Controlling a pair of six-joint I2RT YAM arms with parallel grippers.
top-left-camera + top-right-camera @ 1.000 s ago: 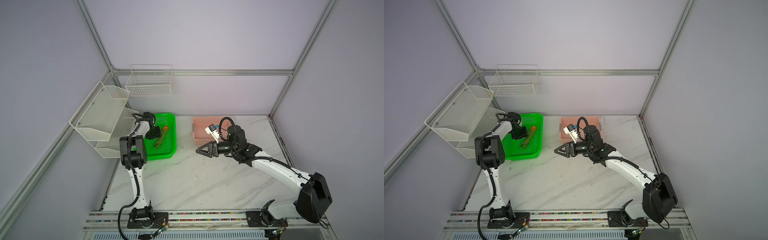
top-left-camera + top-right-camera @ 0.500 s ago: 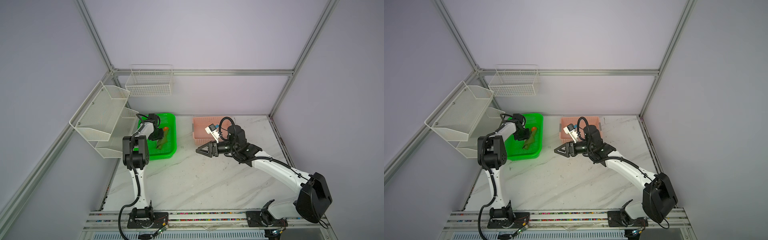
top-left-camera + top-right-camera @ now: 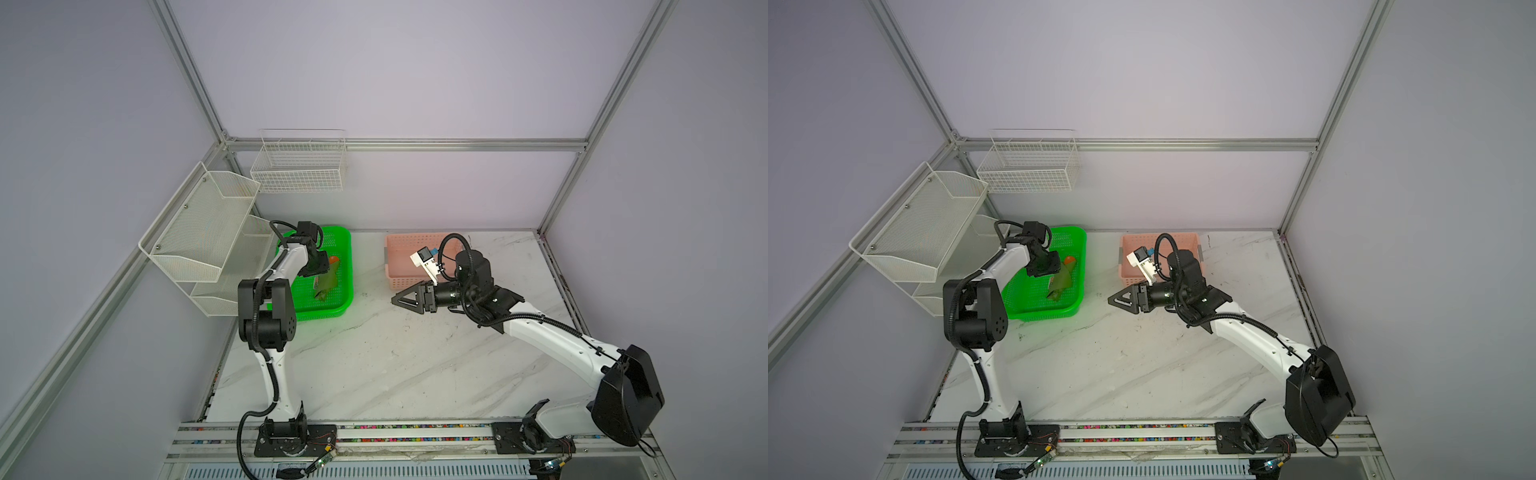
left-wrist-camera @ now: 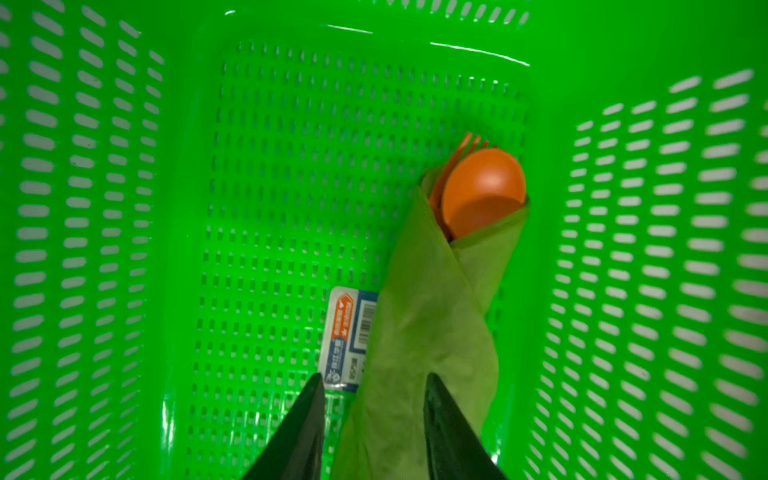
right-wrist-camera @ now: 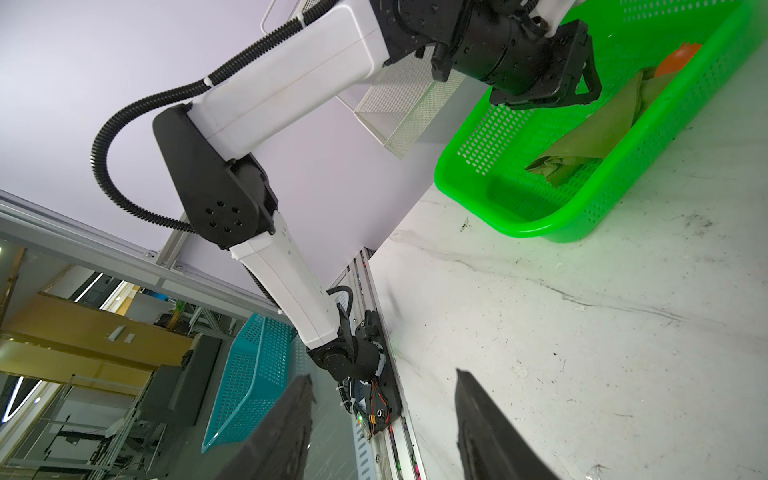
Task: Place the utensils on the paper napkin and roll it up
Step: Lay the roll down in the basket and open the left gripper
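**Top views.** Found in both, inside the tray (image 3: 332,306) (image 3: 1025,301) at the bench's (image 3: 395,365) far left corner: napkin (image 3: 326,283) (image 3: 1061,283), rolled into a dull olive tube along the tray's right half. Poking out at the far end: orange spoon (image 3: 333,260) bowl. Left gripper (image 3: 321,273) just over the roll. Right gripper (image 3: 400,300) hovering mid-bench, before the basket (image 3: 399,249).

**Left wrist.** Napkin (image 4: 428,316) wrapped on the slant, creased. Spoon (image 4: 482,191) and fork (image 4: 469,145) tines protruding from the open end. Fingers (image 4: 307,415) part-way apart, astride the roll, gap showing beside one, no squeeze evident. Label (image 4: 347,332) partly under the roll.

**Right wrist.** Roll (image 5: 590,129) flat on the tray floor, crumpled at the end away from the spoon. Right gripper (image 5: 382,374) moderately spread, empty, above bare bench.
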